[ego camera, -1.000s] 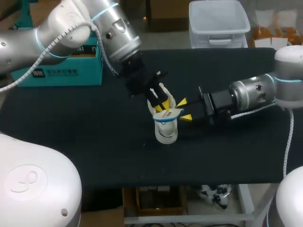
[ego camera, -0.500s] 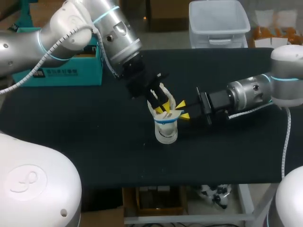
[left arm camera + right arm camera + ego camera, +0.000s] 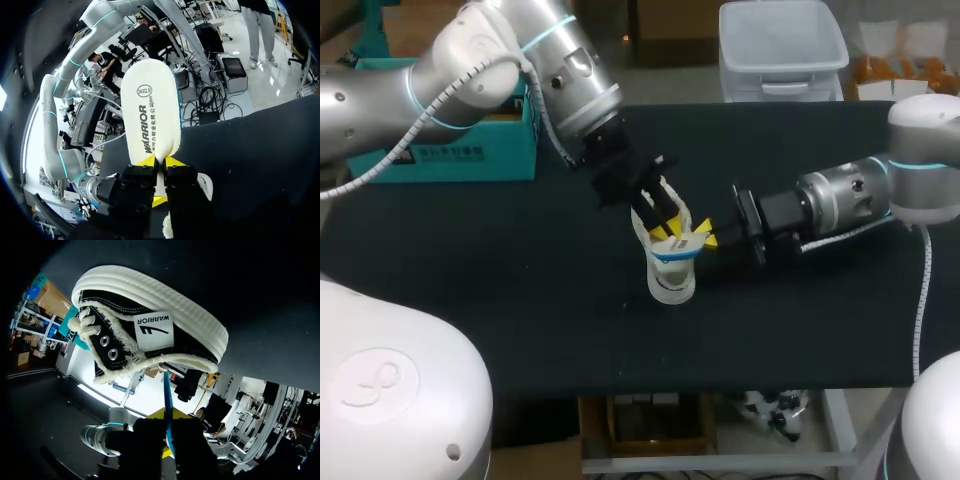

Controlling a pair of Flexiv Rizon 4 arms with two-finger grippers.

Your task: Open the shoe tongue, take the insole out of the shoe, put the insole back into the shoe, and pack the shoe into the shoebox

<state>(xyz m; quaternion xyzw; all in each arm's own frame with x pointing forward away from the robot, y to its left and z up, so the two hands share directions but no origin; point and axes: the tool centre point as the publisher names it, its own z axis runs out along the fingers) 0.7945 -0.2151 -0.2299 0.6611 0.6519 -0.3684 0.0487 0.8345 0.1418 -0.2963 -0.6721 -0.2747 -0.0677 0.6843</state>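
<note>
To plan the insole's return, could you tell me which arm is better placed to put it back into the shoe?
Probably left: the left gripper is shut on the insole right by the shoe, while the right gripper pinches the insole's blue edge.

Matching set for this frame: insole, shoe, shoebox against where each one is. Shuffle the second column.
1 insole
2 shoe
3 shoebox

A teal, at the far left of the table
B clamped in the left gripper
C on the table

Pairs: 1-B, 2-C, 3-A
</note>
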